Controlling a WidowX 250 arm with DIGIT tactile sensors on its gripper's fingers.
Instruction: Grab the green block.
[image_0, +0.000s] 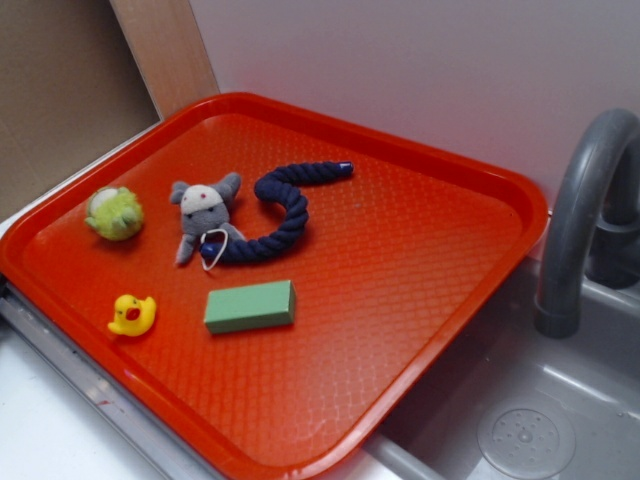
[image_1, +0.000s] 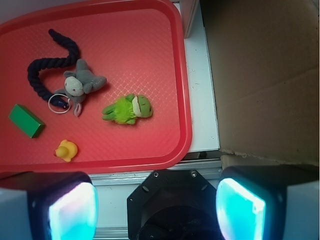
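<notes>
Green block (image_0: 250, 306) lies flat on the red tray (image_0: 420, 300), just beside the yellow duck (image_0: 132, 314) and near the grey plush mouse (image_0: 203, 212) with its dark rope (image_0: 285, 215). My claw (image_1: 157, 210) hangs high off the tray's edge, pads spread wide apart, holding nothing. I judge the block light, stiff and matte, so it should not slip; pinching across its two long sides at mid-length looks safest.
</notes>
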